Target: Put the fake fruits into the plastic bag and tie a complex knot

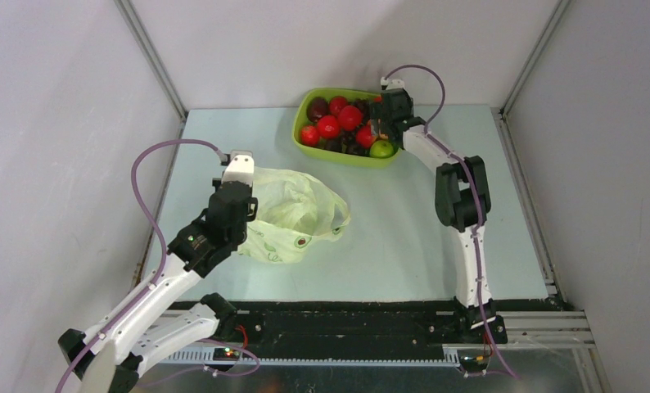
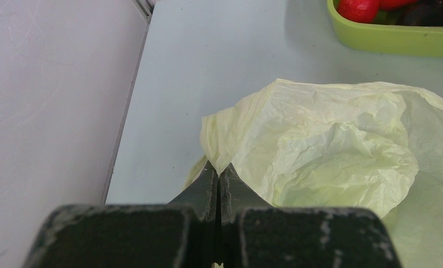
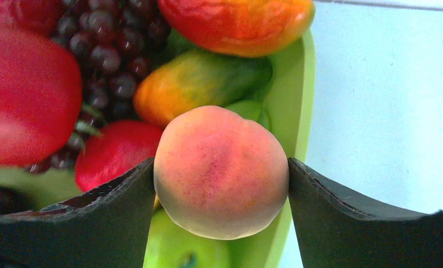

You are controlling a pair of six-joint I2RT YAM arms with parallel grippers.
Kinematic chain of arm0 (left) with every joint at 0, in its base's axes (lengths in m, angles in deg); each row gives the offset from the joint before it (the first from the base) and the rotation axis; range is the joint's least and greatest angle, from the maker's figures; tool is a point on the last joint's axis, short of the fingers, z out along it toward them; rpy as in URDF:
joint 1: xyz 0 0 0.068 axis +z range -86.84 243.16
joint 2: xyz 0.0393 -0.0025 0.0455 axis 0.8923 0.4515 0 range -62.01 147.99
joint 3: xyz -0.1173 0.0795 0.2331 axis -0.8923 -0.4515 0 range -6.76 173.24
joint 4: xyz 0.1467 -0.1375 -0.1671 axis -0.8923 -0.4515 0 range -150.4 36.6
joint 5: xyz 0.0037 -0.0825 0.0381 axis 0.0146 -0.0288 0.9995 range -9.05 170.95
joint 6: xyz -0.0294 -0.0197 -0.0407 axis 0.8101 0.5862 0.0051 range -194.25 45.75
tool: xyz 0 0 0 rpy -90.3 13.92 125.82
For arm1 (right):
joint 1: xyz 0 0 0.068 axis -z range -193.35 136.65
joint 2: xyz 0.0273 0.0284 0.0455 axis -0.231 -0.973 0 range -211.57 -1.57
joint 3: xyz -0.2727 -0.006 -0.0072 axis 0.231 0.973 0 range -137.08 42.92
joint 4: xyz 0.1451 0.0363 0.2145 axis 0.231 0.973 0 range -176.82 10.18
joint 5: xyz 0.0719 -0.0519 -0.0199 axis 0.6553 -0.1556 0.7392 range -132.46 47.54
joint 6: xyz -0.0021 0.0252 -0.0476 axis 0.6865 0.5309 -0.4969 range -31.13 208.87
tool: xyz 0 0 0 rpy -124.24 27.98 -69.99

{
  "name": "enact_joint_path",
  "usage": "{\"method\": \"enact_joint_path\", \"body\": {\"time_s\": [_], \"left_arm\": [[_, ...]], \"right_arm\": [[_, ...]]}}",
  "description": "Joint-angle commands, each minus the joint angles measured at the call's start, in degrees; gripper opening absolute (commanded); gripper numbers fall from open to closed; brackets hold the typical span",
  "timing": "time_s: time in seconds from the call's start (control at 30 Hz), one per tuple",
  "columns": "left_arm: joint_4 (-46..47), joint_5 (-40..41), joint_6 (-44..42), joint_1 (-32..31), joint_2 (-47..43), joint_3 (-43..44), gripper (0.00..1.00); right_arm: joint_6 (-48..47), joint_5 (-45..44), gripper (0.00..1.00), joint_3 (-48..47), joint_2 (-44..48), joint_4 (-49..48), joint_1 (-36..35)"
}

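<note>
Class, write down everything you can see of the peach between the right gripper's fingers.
The peach is round and smooth, plastic by its look, pinkish-orange with fine red speckles, paler yellow underneath. It is whole and sits between the right gripper, whose dark fingers touch both its sides. It is over the lime-green tray by the rim, above a green apple; whether it rests on that cannot be told.

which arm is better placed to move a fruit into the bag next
Right. The right gripper clasps the round orange-pink plastic peach in the lime-green tray, while the left gripper is shut on the thin pale yellow-green plastic bag.
</note>
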Motion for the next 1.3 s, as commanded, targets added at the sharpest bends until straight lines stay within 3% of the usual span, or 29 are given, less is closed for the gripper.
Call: {"method": "enact_joint_path", "body": {"time_s": [0.0, 0.37, 0.47, 0.53, 0.7, 0.93, 1.17, 1.27], "left_arm": [[1.9, -0.8, -1.5, 0.3, -0.8, -0.1, 0.0], [3.2, -6.2, -2.2, 0.3, -1.8, -0.8, 0.0], [3.2, -7.5, -2.5, 0.3, -2.0, -0.8, 0.0], [3.8, -10.2, -2.8, 0.3, -2.7, -1.2, 0.0], [5.0, -13.6, -3.1, 0.3, -4.7, -2.1, 0.0], [6.0, -17.2, -3.2, 0.3, -6.7, -2.9, 0.0], [7.7, -20.2, -4.3, 0.3, -8.9, -4.2, 0.0], [7.7, -20.2, -4.6, 0.4, -8.9, -4.3, 0.0]], "right_arm": [[3.8, 6.9, 0.54, 6.3, 14.8, -3.7, 0.7], [8.2, 30.5, 0.51, 31.2, 40.1, -8.5, 0.9], [10.5, 43.4, 0.51, 35.4, 46.0, -8.4, 0.3], [12.9, 46.6, 0.51, 39.5, 49.5, -9.2, -1.9], [15.1, 44.0, 0.51, 45.1, 55.9, -10.8, -14.9], [20.4, 33.0, 0.51, 49.7, 55.2, -19.4, -29.5], [26.2, 31.6, 0.5, 49.2, 45.2, -32.9, -32.7], [25.9, 31.8, 0.49, 46.2, 39.2, -34.0, -33.6]]}}
